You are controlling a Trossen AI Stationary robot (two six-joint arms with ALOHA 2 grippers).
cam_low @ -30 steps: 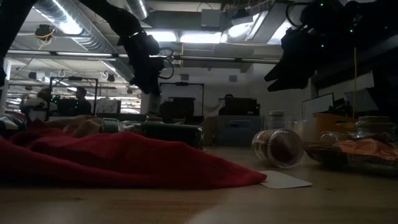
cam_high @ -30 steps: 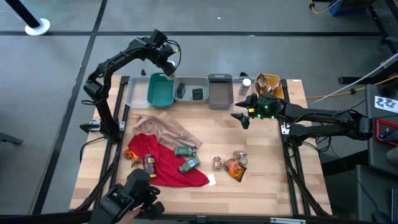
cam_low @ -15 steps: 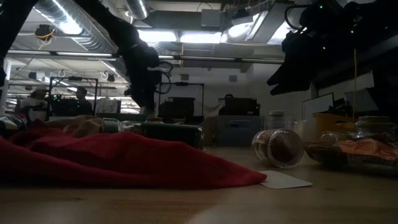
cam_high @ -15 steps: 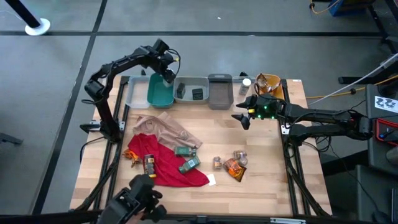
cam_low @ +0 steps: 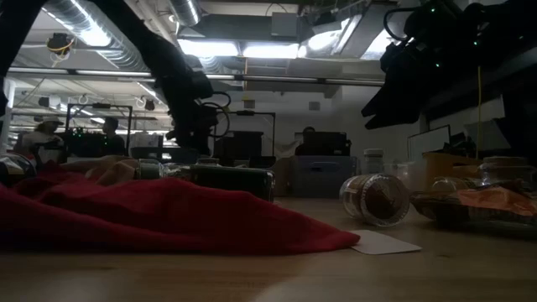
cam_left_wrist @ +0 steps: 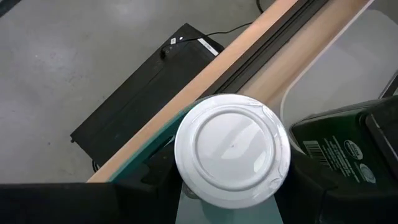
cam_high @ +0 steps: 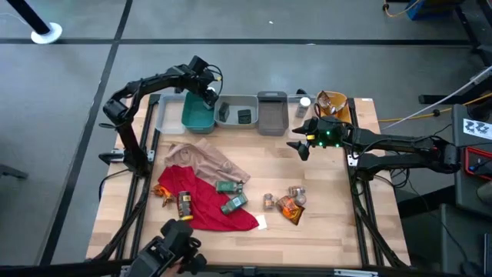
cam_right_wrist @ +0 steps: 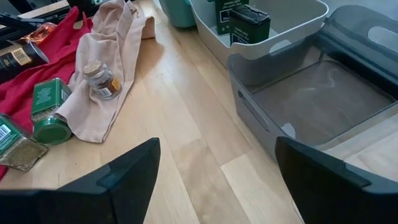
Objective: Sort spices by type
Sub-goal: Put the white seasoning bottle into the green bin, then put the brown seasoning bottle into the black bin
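My left gripper [cam_high: 207,91] hangs over the far end of the teal bin [cam_high: 197,114], shut on a white-capped jar [cam_left_wrist: 232,158]. My right gripper [cam_high: 299,145] hovers open above the bare wood near the dark grey bin [cam_high: 271,112], touching nothing. Green jars [cam_high: 231,194] and a dark jar [cam_high: 184,202] lie on the red cloth [cam_high: 201,208]. Small brown jars [cam_high: 294,192] and an orange packet [cam_high: 290,208] lie on the wood. One small brown jar [cam_right_wrist: 102,81] rests on the tan cloth [cam_right_wrist: 118,56]. My left gripper pinches the white-capped jar between its two fingers [cam_left_wrist: 146,180], which sit on opposite sides of the jar's body under the cap [cam_left_wrist: 232,155]. They come from above, pointing down. The jar is lowered partly into the teal bin, cap up; the cap hides the contact spots.
Bins stand in a row along the far edge: a clear one [cam_high: 167,115], the teal one, a light grey one [cam_high: 237,112] holding dark boxes [cam_right_wrist: 249,22], the dark grey one, and a yellow one [cam_high: 333,104]. A white-capped jar [cam_high: 305,101] stands by it. Bare wood lies under the right gripper.
My left gripper has come down and slightly toward the near edge, from above the table's far edge to just over the teal bin, carrying the white-capped jar.
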